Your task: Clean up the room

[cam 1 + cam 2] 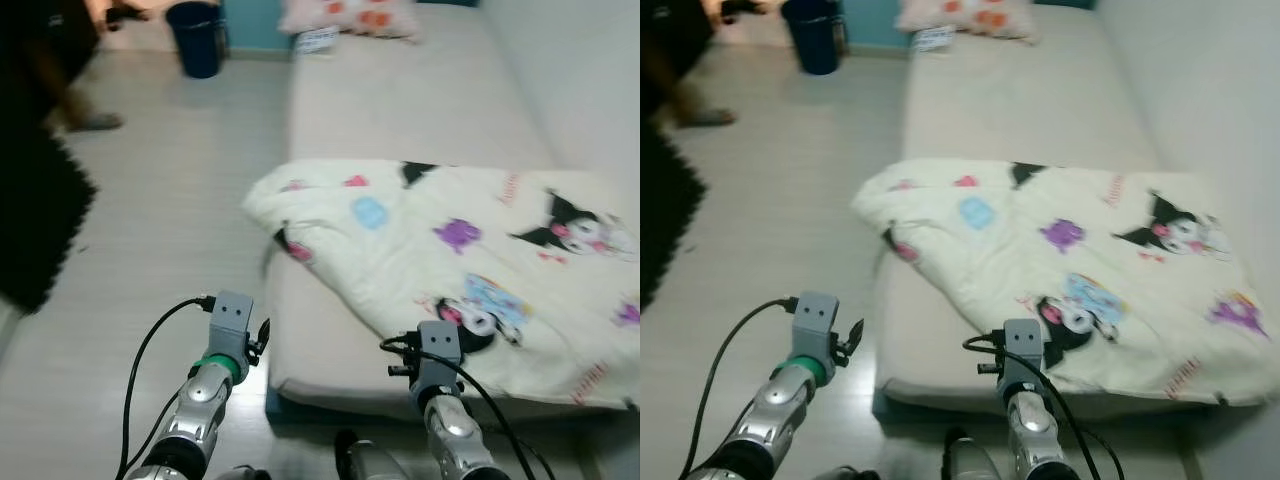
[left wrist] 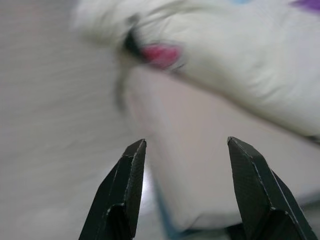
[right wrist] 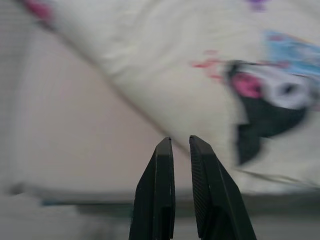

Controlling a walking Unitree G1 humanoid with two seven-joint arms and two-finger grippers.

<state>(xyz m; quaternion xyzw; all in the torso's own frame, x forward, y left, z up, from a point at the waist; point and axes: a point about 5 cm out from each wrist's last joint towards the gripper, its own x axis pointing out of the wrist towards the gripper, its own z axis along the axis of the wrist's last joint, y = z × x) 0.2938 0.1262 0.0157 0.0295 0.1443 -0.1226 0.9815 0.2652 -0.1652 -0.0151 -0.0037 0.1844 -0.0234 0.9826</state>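
Observation:
A cream blanket [image 1: 450, 250] printed with cartoon characters lies crumpled across the near end of a pale mattress [image 1: 400, 90]. Its folded corner [image 2: 155, 52] hangs over the mattress's left edge. My left gripper [image 2: 187, 142] is open with nothing between its fingers, held low in front of the mattress's near left corner. My right gripper [image 3: 180, 139] is nearly shut and empty, pointing at the blanket's near edge beside a black and pink character print [image 3: 270, 100]. Both wrists [image 1: 232, 320] [image 1: 438, 350] rise at the bottom of the head views.
A patterned pillow [image 1: 350, 15] and a small white item [image 1: 318, 40] lie at the mattress's far end. A dark blue bin [image 1: 197, 38] stands on the floor beyond. A person [image 1: 50, 50] stands at the far left by a black rug [image 1: 30, 220]. A white wall runs along the right.

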